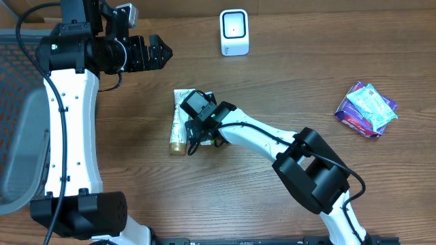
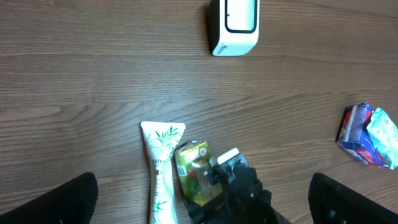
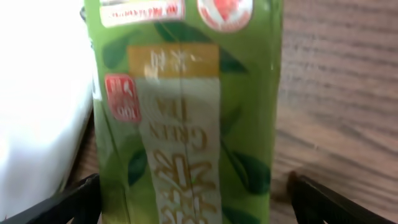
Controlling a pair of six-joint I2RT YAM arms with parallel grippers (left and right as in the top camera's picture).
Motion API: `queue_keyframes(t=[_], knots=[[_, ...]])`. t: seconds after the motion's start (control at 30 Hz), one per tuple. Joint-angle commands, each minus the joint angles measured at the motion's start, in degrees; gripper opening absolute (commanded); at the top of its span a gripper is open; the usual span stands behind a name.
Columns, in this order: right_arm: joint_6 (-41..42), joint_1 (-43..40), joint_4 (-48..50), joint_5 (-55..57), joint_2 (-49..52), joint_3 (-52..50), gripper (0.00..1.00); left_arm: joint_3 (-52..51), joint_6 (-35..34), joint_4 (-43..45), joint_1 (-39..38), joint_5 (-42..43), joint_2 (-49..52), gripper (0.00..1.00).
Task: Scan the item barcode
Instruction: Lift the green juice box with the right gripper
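– Green paper carton printed "GREEN TEA": where is it from the nearer hand?
– Directly under the right gripper, lying flat on the brown wood-grain table. One finger shows on either side of it in the wrist view. Jaws spread wide, nothing held. Whether a finger brushes the carton, cannot tell.
– Long axis?
– Runs up the wrist view, across the line the fingers would close on, so its narrow width sits between them. Judgement: a straight close should take it by the sides.
– Neighbours?
– White squeeze tube with green leaf print and a gold cap, just beside the carton and roughly parallel. It may crowd the finger on that side.
– Right arm pose?
– Stretched across the table from the near right, wrist tipped down over the carton.
– Left gripper?
– Raised, well apart from the carton, jaws fully spread, empty, its camera looking down on the scene.
– Farther out?
– White box scanner with a dark window at the far edge, well apart, beyond the carton's far end. Purple and teal crumpled packet off to the right.
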Motion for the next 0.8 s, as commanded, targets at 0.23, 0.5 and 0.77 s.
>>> queue_keyframes(t=[0.23,0.5,0.77], knots=[[-1.4,1.6,-0.2,5.0,2.9,0.7,0.67,0.0,-0.3,0.1,-0.4,0.0,0.2,0.99],[-1.4,1.6,-2.1,5.2,2.8,0.9,0.21,0.0,-0.3,0.1,-0.4,0.0,0.2,1.0],[0.4,-1.7,-4.2,-1.1,-2.0,0.9,0.16,0.0,-0.3,0.1,-0.4,0.0,0.2,1.0]])
